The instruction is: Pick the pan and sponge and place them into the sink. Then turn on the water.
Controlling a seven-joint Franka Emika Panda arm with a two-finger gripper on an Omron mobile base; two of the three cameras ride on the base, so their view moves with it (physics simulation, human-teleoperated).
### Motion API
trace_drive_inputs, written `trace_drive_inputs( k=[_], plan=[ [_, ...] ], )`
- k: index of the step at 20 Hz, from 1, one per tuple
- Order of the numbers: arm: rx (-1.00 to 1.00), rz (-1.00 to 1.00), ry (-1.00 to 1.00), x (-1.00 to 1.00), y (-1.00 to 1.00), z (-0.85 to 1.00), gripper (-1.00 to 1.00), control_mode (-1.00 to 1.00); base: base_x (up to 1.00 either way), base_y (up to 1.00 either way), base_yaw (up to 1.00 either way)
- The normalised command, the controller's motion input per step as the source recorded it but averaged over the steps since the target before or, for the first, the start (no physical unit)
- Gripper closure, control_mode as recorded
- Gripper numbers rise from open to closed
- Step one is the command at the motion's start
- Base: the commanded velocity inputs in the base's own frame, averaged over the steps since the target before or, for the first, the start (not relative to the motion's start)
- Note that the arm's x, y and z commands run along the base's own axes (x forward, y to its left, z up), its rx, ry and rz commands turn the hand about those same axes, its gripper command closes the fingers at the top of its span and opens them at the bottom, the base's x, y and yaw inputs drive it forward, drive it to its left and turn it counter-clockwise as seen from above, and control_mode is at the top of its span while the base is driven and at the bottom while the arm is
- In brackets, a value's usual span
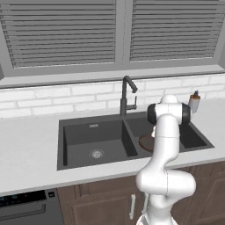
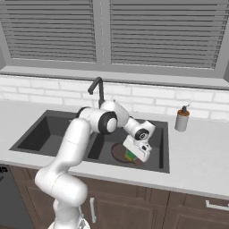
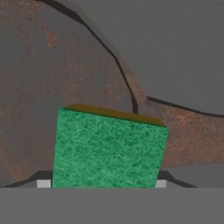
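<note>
Sponge (image 3: 108, 148) sits between the gripper's (image 2: 133, 156) fingers, low over the pan (image 2: 120, 152) in the sink's (image 1: 61, 145) right basin, likely for a short drop. Whether they pinch it or have let go, I cannot tell.

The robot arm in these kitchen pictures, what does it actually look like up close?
The arm is made of smooth, rounded white segments, like thick tubes joined end to end. Dark grey round caps mark its joints, one plain at the elbow. No cables or markings show on it. It ends in a boxy white hand, the gripper; its two finger tips show pale in the hand view.
</note>
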Motion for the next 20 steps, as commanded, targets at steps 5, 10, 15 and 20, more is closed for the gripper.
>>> trace_drive_inputs(
  k=[5, 10, 15, 20],
  plan=[
    [0.00, 0.03, 0.00, 0.48, -0.05, -0.41, 1.00, -1.00, 0.00, 0.00, 0.00],
    [0.00, 0.03, 0.00, 0.36, -0.02, -0.40, -1.00, -1.00, 0.00, 0.00, 0.00],
    [0.00, 0.03, 0.00, 0.00, -0.02, 0.00, -1.00, -1.00, 0.00, 0.00, 0.00],
    [0.00, 0.01, -0.05, -0.17, 0.00, 0.31, -1.00, -1.00, 0.00, 0.00, 0.00]
  ],
)
